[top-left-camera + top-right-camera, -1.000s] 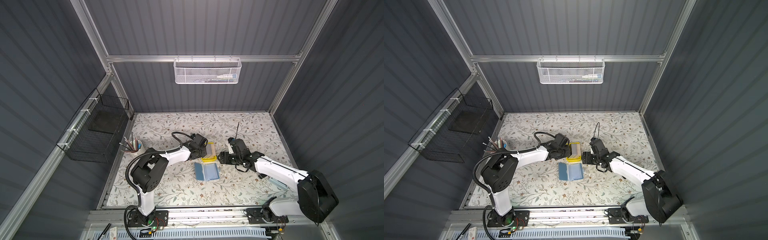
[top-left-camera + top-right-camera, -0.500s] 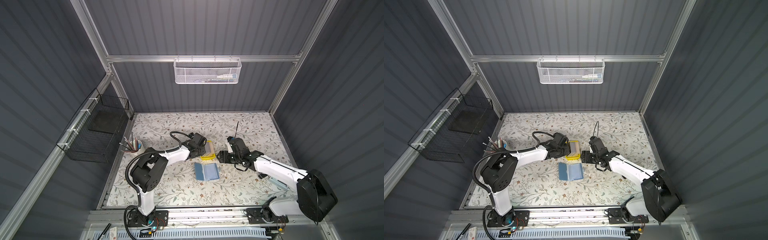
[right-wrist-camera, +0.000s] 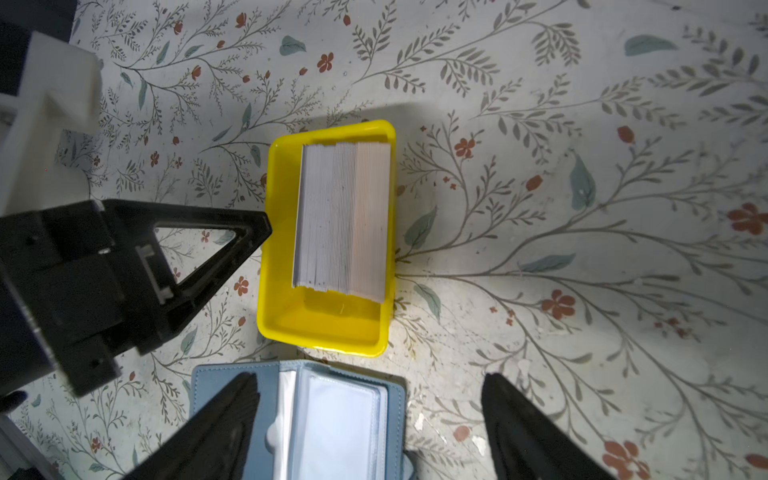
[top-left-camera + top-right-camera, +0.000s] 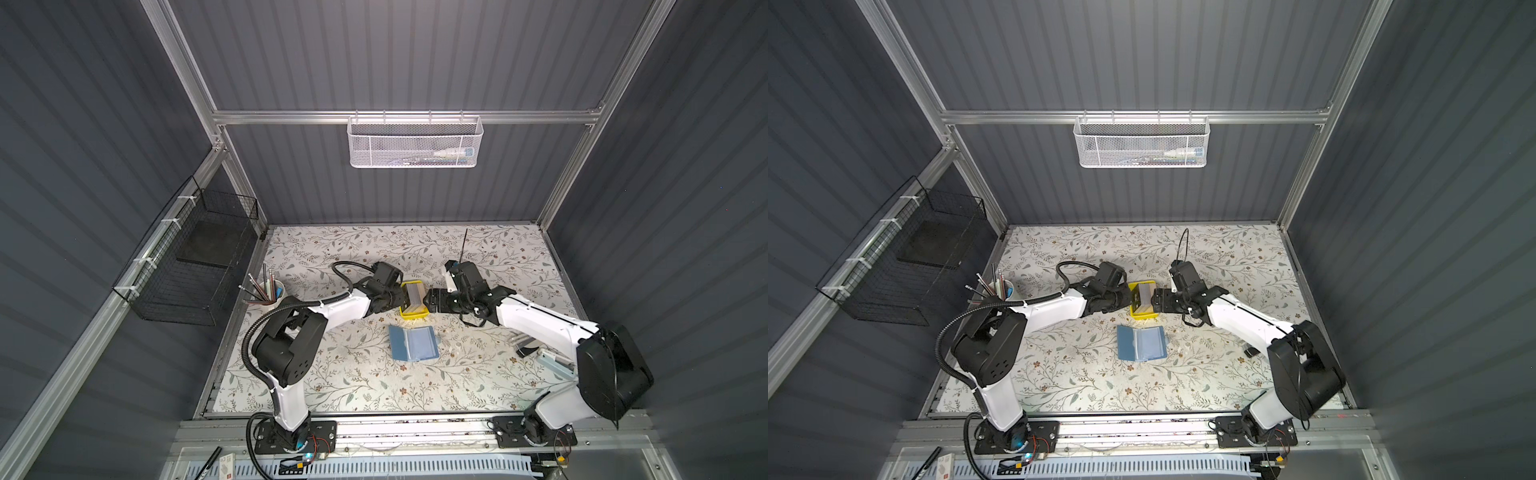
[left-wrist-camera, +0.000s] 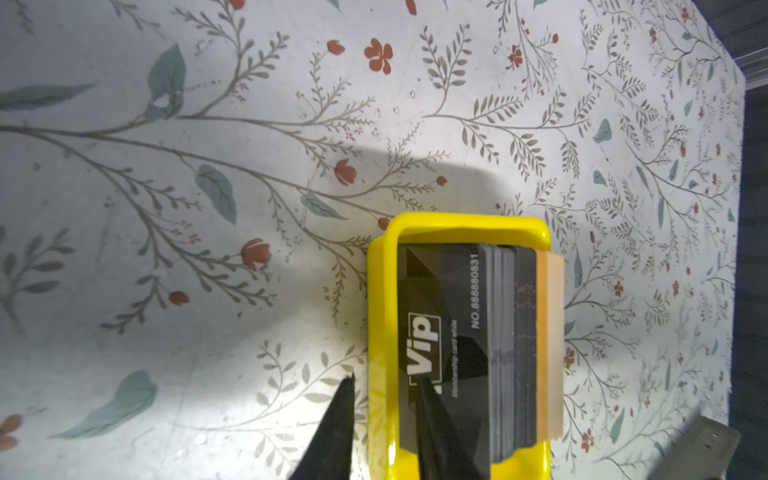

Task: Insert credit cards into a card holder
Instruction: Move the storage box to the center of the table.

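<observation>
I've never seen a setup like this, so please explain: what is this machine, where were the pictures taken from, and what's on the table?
Two white robot arms stand at a flowery table. Two pictures look down from above; two come from cameras on the wrists. A yellow tray holds black VIP cards on edge; a blue card holder lies open nearby; a pencil cup stands aside. The left end effector straddles the tray's wall; whether it grips is unclear. The right end effector hovers open close to both, holding nothing.
</observation>
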### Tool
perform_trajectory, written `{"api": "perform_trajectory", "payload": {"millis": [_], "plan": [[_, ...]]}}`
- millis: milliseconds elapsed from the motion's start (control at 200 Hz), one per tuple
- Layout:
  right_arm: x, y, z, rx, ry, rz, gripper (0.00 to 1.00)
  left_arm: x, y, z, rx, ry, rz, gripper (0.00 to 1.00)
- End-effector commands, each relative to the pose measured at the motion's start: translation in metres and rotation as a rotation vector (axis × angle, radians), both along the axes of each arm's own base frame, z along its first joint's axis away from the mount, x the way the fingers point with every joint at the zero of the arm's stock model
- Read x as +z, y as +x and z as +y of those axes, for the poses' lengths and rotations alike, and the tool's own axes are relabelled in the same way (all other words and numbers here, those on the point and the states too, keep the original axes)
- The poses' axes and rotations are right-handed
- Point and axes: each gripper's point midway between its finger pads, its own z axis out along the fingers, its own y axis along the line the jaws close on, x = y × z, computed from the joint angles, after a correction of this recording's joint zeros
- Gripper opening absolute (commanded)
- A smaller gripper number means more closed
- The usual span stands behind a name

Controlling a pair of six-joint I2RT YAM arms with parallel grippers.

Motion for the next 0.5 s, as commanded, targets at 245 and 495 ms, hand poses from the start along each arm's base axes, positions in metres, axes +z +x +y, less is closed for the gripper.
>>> {"api": "perform_trajectory", "payload": {"millis": [245, 495], "plan": [[-0.019, 0.027, 0.012, 0.018, -0.098, 0.055, 0.97, 0.033, -0.009, 0.003, -0.281, -0.136, -0.031, 0.23], [-0.033, 0.035, 0.022, 0.046, -0.115, 0.086, 0.98, 0.029, -0.01, -0.017, -0.344, -0.257, -0.013, 0.22]]}}
